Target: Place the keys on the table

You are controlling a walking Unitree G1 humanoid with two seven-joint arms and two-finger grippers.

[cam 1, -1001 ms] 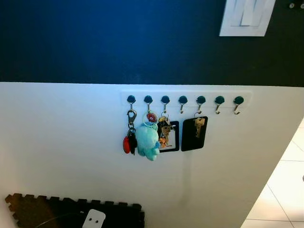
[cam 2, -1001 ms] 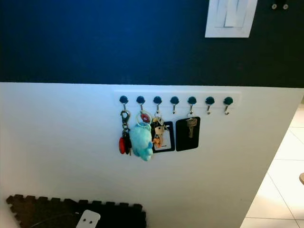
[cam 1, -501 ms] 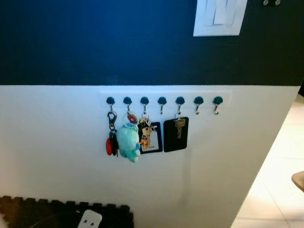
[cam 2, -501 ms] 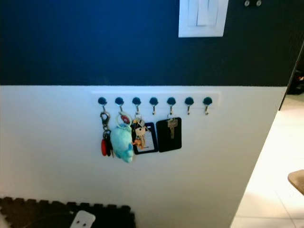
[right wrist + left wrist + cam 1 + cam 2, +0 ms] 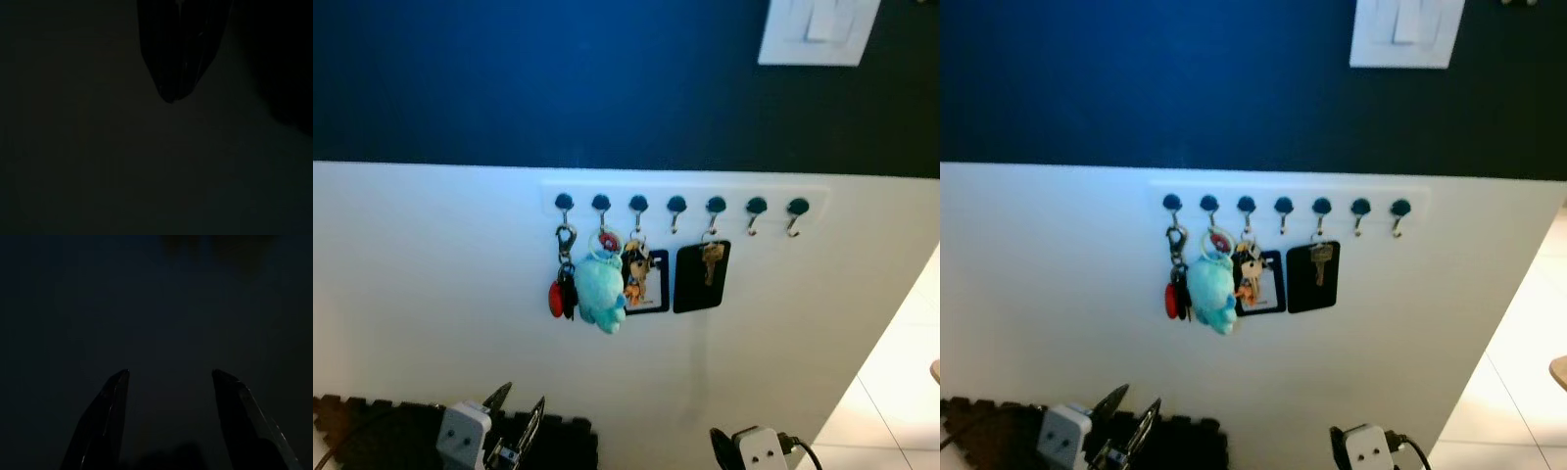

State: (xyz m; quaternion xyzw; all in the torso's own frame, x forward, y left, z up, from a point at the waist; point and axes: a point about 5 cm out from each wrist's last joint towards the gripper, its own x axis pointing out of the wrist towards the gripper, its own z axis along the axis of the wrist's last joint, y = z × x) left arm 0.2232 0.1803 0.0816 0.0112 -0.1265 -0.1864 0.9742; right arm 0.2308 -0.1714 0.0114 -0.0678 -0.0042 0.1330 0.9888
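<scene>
Low under hooked keys (image 5: 600, 284), left end effector (image 5: 516, 423), fingers spread apart.

eye views: bright, even, slightly soft | floor glare at right | wrist views: nearly black, shaded

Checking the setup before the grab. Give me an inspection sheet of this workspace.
Surface: white lower wall, dark blue above; no table seen.
Job's things: keys hang on the hook rail, beside a teal plush keychain, a red fob and a single key on a black tag.
Clutter: dark foam mat below.
Grippers: left pincer low, fingers apart, holding nothing; right pincer low at the frame edge.
Cables: black cable at the right wrist.
Surroundings: white switch plate; tiled floor.
</scene>
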